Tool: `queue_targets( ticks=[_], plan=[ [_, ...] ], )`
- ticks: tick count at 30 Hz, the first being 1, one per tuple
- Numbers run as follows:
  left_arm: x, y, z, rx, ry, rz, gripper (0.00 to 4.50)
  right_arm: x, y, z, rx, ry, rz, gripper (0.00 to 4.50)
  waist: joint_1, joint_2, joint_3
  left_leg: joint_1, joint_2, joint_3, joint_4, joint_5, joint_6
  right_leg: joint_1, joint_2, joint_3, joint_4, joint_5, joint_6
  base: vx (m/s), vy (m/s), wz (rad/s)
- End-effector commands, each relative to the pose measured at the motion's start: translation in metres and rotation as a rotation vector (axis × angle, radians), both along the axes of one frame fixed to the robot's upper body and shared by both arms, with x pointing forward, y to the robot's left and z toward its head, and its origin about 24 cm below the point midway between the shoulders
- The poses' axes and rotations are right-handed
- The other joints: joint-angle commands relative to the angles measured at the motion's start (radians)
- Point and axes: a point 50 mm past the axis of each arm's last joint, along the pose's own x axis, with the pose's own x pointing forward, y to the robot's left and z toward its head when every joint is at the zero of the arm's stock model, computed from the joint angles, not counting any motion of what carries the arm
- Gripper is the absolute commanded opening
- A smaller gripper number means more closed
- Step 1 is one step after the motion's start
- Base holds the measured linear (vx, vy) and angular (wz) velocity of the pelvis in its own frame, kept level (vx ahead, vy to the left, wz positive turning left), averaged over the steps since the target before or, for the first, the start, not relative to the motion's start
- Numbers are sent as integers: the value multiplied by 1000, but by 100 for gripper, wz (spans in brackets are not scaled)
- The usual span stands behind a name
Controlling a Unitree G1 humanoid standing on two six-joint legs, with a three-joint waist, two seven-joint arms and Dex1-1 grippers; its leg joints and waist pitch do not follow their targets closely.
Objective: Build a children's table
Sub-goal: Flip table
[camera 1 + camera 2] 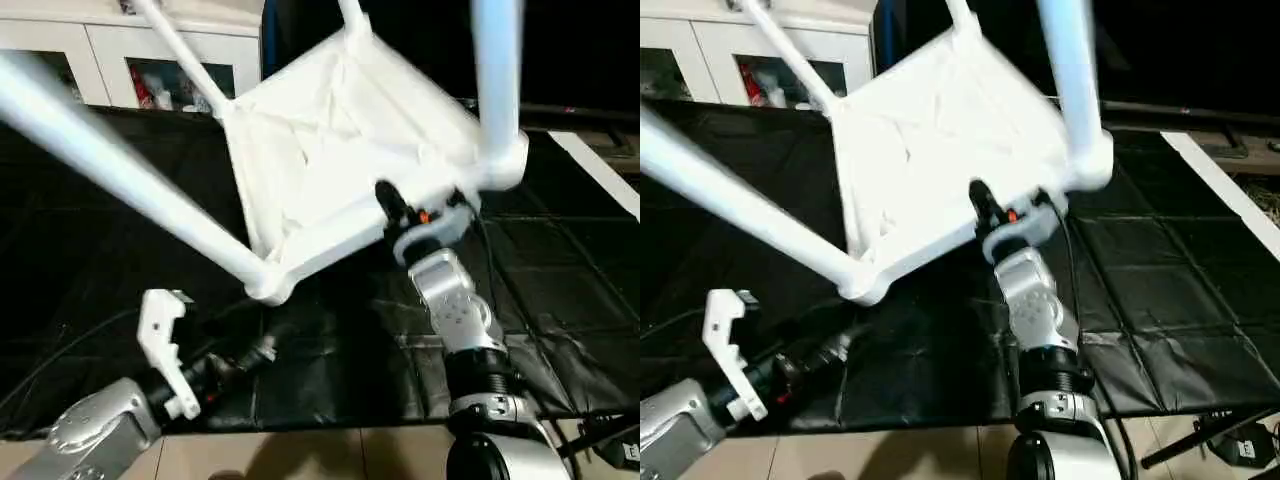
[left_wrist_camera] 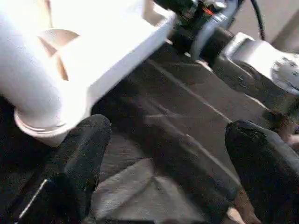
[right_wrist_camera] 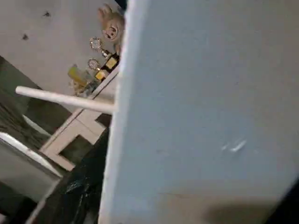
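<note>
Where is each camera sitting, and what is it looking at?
Left eye: on the head, looking down at the table, with the right gripper at its rim and the left gripper open below.
Right eye: beside it, same scene, both silver forearms.
Left wrist: on the left arm, looking between its own black fingers at a leg in its corner socket.
Right wrist: on the right arm, close against the tabletop, a cabinet behind.
Shared: all show the table.

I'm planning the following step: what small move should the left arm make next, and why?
Probably bring the left gripper back up to the near corner socket of the white plastic rectangular tabletop. Its black fingers stand wide open below that corner, while the right gripper alone grips the tilted tabletop's rim.
</note>
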Motion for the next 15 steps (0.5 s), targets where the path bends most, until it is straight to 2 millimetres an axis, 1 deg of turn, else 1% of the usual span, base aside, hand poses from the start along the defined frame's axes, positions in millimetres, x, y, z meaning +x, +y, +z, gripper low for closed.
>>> queue_targets(
  ticks=[1,3,4,6,7,8,10,11,13,15],
  plan=[
    [0,-6,7,3,-24,-43,450,5,-26,22,-119,-75,-149,194,-11,11,-46,19,-11,26,-76,-238,-60,26,-20,25,-75,-174,-73,0,0,0],
    [2,-6,9,16,-26,-47,450,4,-30,27,-148,-83,-185,194,-10,11,-46,20,-12,26,-77,-242,-61,26,-18,25,-75,-177,-71,0,0,0],
    [4,-6,12,32,-36,-47,450,2,-34,33,-217,-97,-216,194,-9,14,-46,19,-12,25,-77,-241,-64,27,-18,25,-74,-175,-68,0,0,0],
    [5,-6,13,34,-38,-47,450,2,-35,35,-233,-101,-220,194,-11,11,-47,16,-14,24,-76,-225,-69,30,-17,24,-72,-155,-62,0,0,0],
    [7,-5,17,44,-56,-49,450,-2,-37,41,-312,-101,-251,194,-11,13,-47,16,-14,24,-76,-215,-73,30,-17,25,-71,-146,-59,0,0,0],
    [7,-5,19,46,-66,-51,450,-3,-38,43,-341,-95,-266,194,-9,12,-48,18,-16,26,-73,-193,-76,29,-14,25,-70,-122,-54,0,0,0],
    [8,-6,23,36,-80,-77,450,-7,-40,49,-381,-76,-289,194,-9,11,-49,17,-19,25,-74,-176,-83,33,-12,25,-68,-108,-45,0,0,0],
    [7,-7,25,25,-77,-94,450,-8,-40,51,-399,-73,-294,194,-12,12,-49,15,-19,24,-73,-175,-90,33,-12,25,-66,-102,-42,0,0,0],
    [6,-10,27,13,-76,-119,450,-10,-42,55,-440,-72,-310,194,-13,12,-50,17,-20,25,-72,-174,-95,33,-11,25,-65,-93,-41,0,0,0],
    [6,-10,27,10,-77,-125,450,-11,-43,56,-465,-71,-319,194,-16,9,-49,14,-21,26,-71,-179,-92,34,-10,26,-66,-94,-38,0,0,0]
  ],
)
